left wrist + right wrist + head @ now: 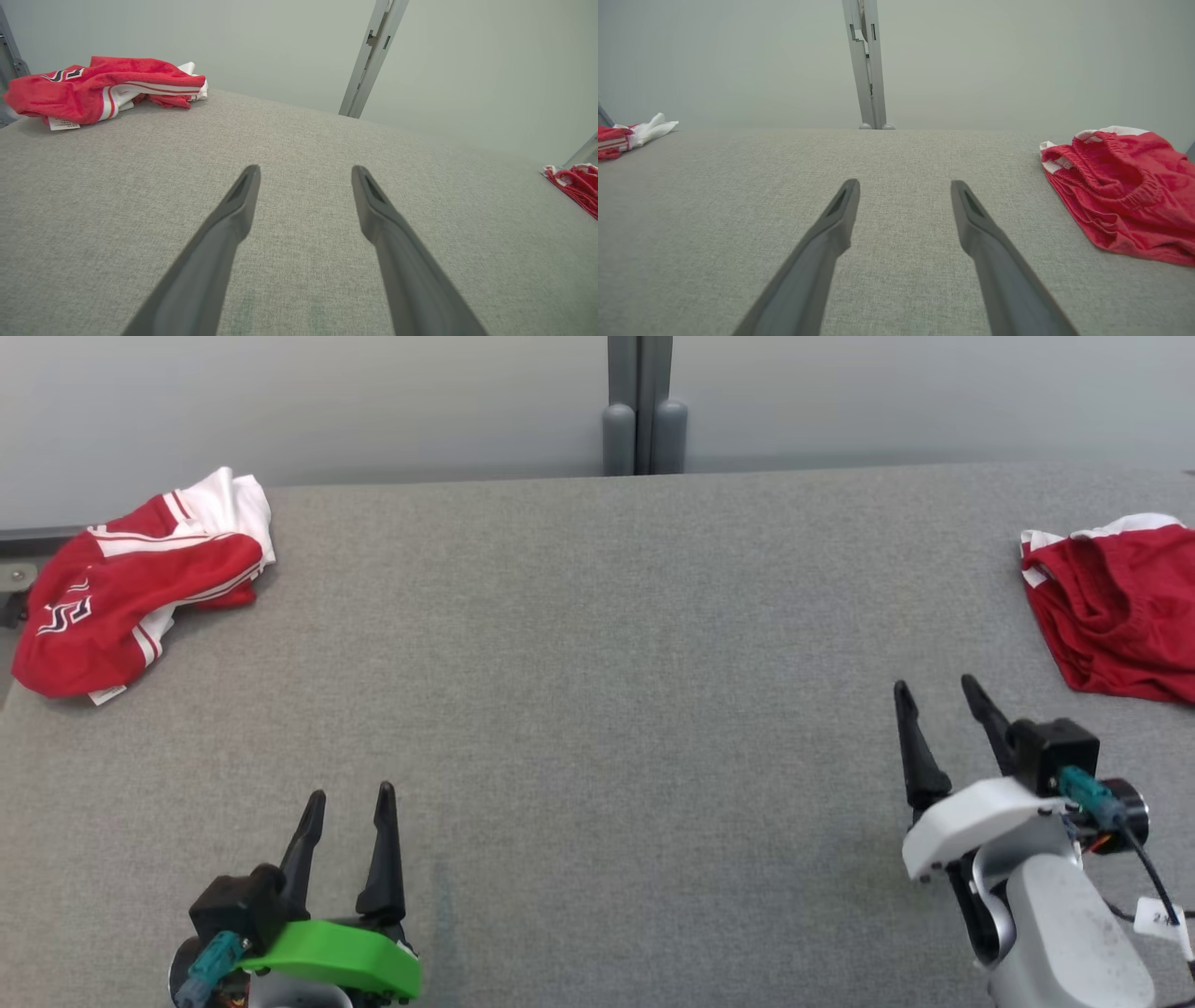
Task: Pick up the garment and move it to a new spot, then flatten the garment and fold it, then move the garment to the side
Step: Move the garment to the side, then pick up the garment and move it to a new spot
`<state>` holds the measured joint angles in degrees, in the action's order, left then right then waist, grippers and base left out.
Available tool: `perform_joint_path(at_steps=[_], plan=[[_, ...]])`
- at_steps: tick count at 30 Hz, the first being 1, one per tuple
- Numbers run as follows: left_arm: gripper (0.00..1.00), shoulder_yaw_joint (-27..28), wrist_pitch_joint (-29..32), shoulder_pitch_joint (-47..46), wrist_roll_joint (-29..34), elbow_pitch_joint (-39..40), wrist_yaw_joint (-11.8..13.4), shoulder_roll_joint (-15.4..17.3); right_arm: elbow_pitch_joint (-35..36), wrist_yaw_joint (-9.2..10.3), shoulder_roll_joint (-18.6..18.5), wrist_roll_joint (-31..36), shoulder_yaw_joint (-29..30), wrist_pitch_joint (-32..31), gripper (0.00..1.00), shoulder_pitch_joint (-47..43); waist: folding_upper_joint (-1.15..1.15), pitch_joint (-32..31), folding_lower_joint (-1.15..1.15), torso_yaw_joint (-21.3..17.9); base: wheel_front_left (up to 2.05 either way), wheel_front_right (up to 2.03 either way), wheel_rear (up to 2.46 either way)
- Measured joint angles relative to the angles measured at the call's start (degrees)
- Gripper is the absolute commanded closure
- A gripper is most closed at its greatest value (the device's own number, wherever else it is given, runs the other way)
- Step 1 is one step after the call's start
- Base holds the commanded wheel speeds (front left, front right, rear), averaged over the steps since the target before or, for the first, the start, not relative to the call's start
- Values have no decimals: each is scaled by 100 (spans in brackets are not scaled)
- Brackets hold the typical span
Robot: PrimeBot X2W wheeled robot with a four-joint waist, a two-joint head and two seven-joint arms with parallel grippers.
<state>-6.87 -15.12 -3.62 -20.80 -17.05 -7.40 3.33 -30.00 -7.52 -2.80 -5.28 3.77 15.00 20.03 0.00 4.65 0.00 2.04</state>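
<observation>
table (597, 709): grey fabric | wall (373, 401): pale | post (642, 401): grey, behind table

A red garment (121, 597) with white stripes, a white panel and black-and-white lettering lies crumpled in a heap on the counter (597, 709). It is well ahead of the left gripper (351, 791) and off to its left, with a white label sticking out at its near edge. Red shorts (1120, 607) with white trim and a gathered elastic waistband lie rumpled but flatter, ahead of the right gripper (934, 683) and to its right, near it yet apart. The two pieces lie well apart.
</observation>
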Motion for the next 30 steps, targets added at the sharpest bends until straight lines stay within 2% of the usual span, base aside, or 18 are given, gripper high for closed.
perform_joint_path(at_steps=[6,14,30], plan=[[0,10,0,247,-33,25,0,-16,559,0,3,-231,-197,0,0,-807,0,-211,0,9,0,0,0],[0,-16,0,415,-60,27,0,-30,935,0,1,-286,-164,-1,0,-1379,0,-369,0,-11,0,0,0],[0,-70,0,411,-75,29,0,-38,1048,0,1,-379,-134,0,0,-1446,0,-364,0,-14,0,0,0]])
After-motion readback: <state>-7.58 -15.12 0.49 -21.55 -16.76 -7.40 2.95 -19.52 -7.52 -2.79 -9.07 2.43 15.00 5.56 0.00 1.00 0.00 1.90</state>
